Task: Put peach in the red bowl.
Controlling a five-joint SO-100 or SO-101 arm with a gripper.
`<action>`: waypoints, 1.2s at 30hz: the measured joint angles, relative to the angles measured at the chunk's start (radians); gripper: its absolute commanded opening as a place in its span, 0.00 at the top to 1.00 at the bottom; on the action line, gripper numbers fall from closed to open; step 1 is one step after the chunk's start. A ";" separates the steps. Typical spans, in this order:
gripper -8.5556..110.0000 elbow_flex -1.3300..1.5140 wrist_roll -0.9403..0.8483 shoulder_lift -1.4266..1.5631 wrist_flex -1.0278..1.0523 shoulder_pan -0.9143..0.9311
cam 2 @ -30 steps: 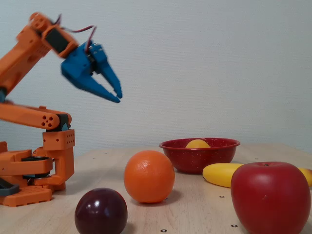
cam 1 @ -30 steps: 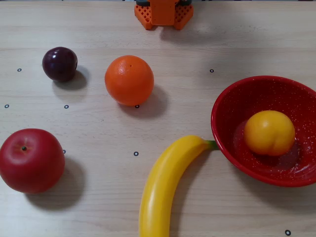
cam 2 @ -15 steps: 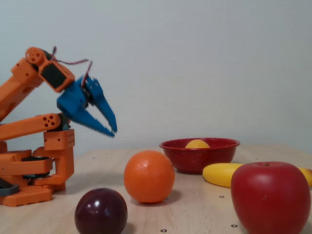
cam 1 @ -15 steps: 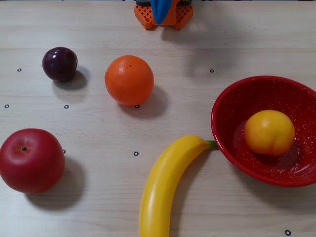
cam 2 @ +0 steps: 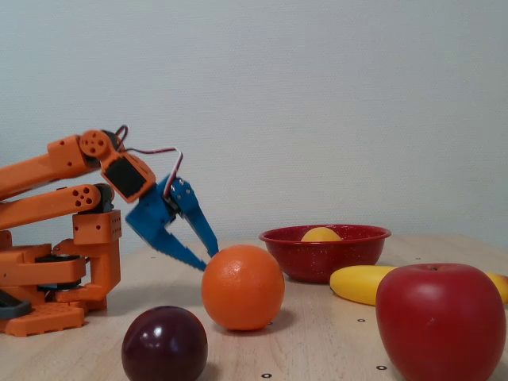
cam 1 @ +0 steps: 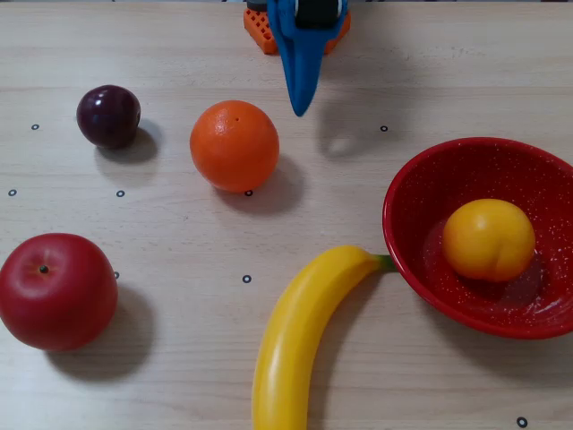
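Smooth yellow-orange peach (cam 1: 489,240) sits inside the speckled glossy red bowl (cam 1: 421,184). Blue fingers (cam 2: 202,259) parted, holding nothing, low over the counter (cam 1: 179,54).

Risk: fingertips hang just behind the dimpled orange (cam 2: 243,286); dropping further could knock it rolling.

Overhead view cuts off the arm's base.

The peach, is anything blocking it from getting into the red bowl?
No. The peach already sits inside the red bowl, so nothing stands between them. The gripper is empty near the arm's base, apart from the bowl, with the orange beside it.
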 measured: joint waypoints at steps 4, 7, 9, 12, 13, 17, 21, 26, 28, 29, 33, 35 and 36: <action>0.93 0.086 0.055 0.000 -0.109 0.000; 0.93 0.130 0.081 -0.002 -0.172 0.000; 0.93 0.153 0.089 0.000 -0.186 0.000; 0.93 0.189 0.089 -0.002 -0.186 -0.012; 0.93 0.193 0.089 -0.002 -0.186 -0.014; 0.93 0.193 0.097 -0.002 -0.186 -0.011; 0.93 0.193 0.124 -0.002 -0.186 -0.012; 0.93 0.193 0.146 -0.002 -0.186 -0.011; 0.93 0.193 0.163 -0.002 -0.186 0.009; 0.93 0.193 0.169 -0.002 -0.186 0.026; 0.93 0.193 0.169 -0.002 -0.186 0.028; 0.93 0.193 0.167 -0.002 -0.186 0.028; 0.93 0.193 0.167 -0.002 -0.186 0.029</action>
